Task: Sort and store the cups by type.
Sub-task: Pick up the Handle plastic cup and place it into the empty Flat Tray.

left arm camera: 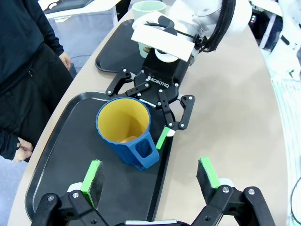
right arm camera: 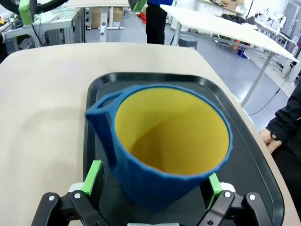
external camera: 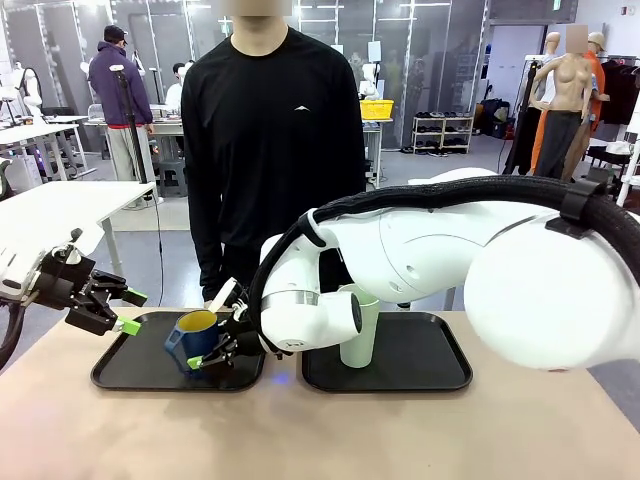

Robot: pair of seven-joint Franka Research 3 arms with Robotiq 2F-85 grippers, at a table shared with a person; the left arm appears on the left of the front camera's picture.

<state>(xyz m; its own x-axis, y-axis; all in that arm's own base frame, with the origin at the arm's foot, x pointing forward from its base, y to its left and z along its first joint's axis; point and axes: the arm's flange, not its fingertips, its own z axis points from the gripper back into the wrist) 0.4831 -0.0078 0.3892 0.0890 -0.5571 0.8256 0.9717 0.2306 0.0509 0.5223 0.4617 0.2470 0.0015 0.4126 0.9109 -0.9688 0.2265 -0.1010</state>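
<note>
The dark blue mug [external camera: 197, 338] with a yellow inside stands on the left black tray [external camera: 125, 372], handle toward the table's front left corner. My right gripper [external camera: 214, 330] has reached across from the right and straddles the mug [right arm camera: 164, 141] with its jaws wide open; its green pads [right arm camera: 92, 175] stand just off the mug's sides. My left gripper [external camera: 128, 311] hovers open and empty over the left tray's left end, looking down at the mug [left arm camera: 127, 132]. The pale mint-green tumbler [external camera: 360, 335] stands upright on the right black tray [external camera: 425, 365], partly hidden behind my right arm.
A person in black stands at the table's far edge behind the trays, one hand [left arm camera: 21, 149] hanging close to the left tray's far side. Bare tabletop [external camera: 320, 430] lies in front of both trays.
</note>
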